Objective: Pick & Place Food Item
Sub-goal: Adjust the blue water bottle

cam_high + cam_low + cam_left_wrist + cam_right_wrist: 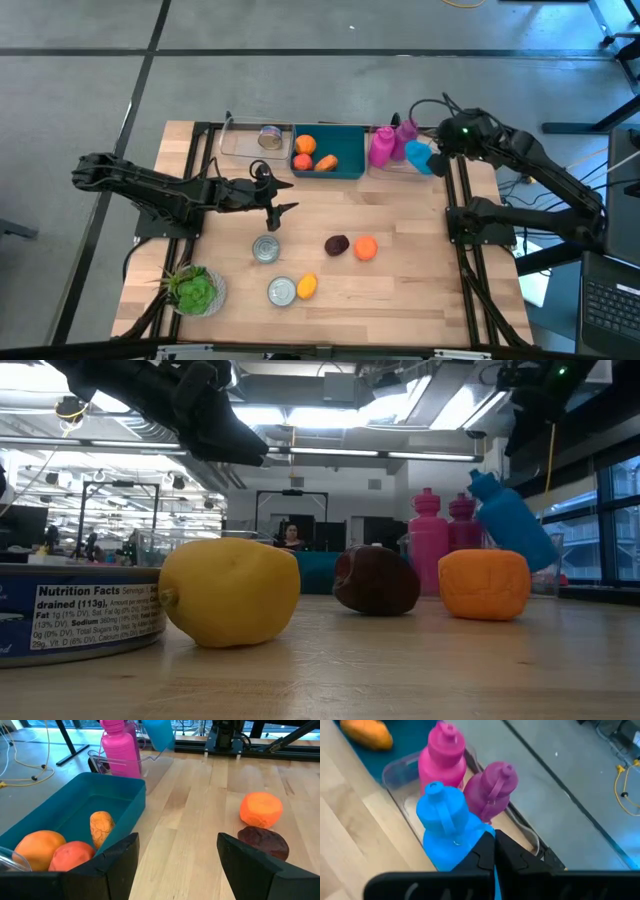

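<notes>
The left gripper (283, 209) hangs above the table (400, 250), its fingers (117, 865) spread with nothing between them. Ahead of those fingers stands the teal bin (120, 795); it holds three food items, two round orange ones and a carrot-like piece (101, 827), and the fingers cut off its near edge in the left wrist view. Off to the other side of the spread fingers lie an orange food piece (365, 248) and a dark maroon one (337, 244), touching or nearly so. Nearer the table's front edge sit two tins (265, 249), a yellow lemon (307, 286) just beside one of them, and a green leafy item (194, 290).

The right gripper (494, 851) has its fingers pressed together at the blue bottle (447, 827); whether they pinch it is hard to make out. Just beyond the fingers two pink bottles (442, 762) stand in a clear tray (395, 772), whose far side is hidden. A second clear tray (240, 138) holds one more tin.
</notes>
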{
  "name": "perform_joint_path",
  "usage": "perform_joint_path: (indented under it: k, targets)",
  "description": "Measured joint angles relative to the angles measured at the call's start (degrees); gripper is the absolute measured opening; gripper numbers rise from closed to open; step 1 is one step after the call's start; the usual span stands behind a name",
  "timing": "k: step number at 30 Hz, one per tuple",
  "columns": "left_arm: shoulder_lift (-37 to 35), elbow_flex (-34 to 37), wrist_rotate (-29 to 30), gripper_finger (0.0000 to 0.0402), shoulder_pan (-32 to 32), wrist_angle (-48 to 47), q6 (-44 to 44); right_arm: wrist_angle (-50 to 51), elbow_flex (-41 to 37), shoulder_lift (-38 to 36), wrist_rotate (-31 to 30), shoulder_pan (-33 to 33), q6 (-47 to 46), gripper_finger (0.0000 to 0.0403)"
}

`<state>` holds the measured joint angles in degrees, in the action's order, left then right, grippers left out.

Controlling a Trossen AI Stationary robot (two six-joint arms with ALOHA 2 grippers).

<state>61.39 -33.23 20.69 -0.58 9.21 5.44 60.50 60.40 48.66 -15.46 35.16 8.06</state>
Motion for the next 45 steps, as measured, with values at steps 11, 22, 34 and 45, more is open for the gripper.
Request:
perform_joint_path:
  k: [11,22,34,45]
  targets:
    - [0.00,0.00,0.00,0.0260,-0.01,0.00,-0.08,-12.66,-12.71,-9.04,-0.39,0.00,-3.01,0.0000]
    - [0.01,-0.02,0.00,0.0260,-0.01,0.00,0.31,-27.26,-24.46,-15.76,-1.50,0.00,-6.15,0.0000]
    - [0.00,-0.02,0.00,0.0260,0.00,0.00,0.36,-28.44,-27.68,-16.59,-3.63,0.02,-9.35,0.0000]
    - [0.01,-0.02,-0.01,0.0260,0.00,0.00,0.35,-29.98,-29.33,-20.99,-9.69,0.02,-13.01,0.0000]
